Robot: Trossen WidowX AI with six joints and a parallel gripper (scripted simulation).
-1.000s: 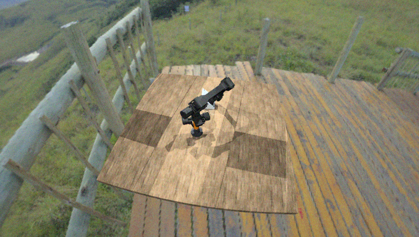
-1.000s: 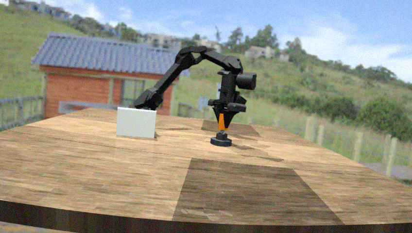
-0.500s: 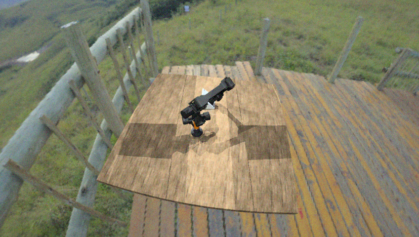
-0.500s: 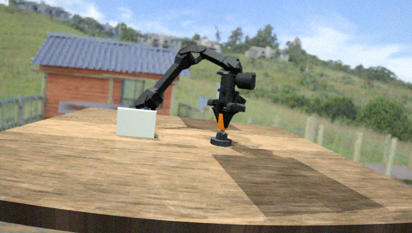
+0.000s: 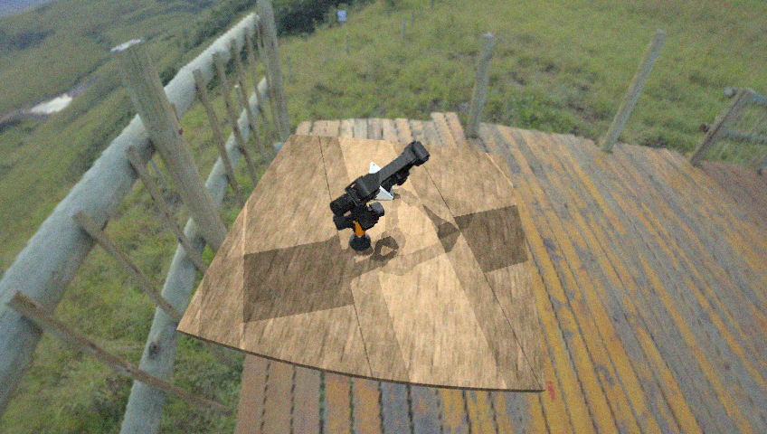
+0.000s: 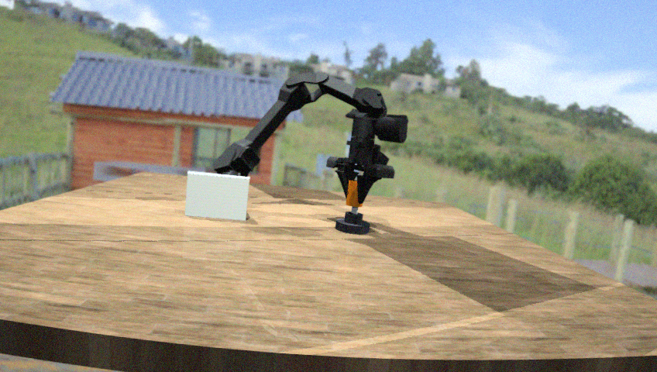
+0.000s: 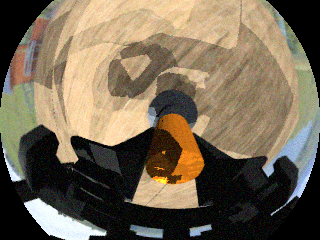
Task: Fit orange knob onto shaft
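The orange knob (image 5: 358, 230) (image 6: 354, 194) (image 7: 189, 147) is upright between the fingers of my gripper (image 5: 357, 224) (image 6: 355, 197) (image 7: 172, 133), which is shut on it. The dark round pedestal (image 5: 359, 245) (image 6: 352, 226) (image 7: 176, 100) stands on the table directly below. In the exterior view, a short length of the silver shaft (image 6: 354, 210) shows between the knob's lower end and the pedestal. The knob's lower end is at about the shaft's top. The hole and both flat sides are hidden, so their alignment and whether the shaft tip is inside cannot be told.
A white upright panel (image 5: 385, 193) (image 6: 216, 195) stands on the wooden table (image 5: 440, 333) (image 6: 184, 285) near the arm's base, left of the pedestal in the exterior view. Shadows of the arm fall on the table around the pedestal.
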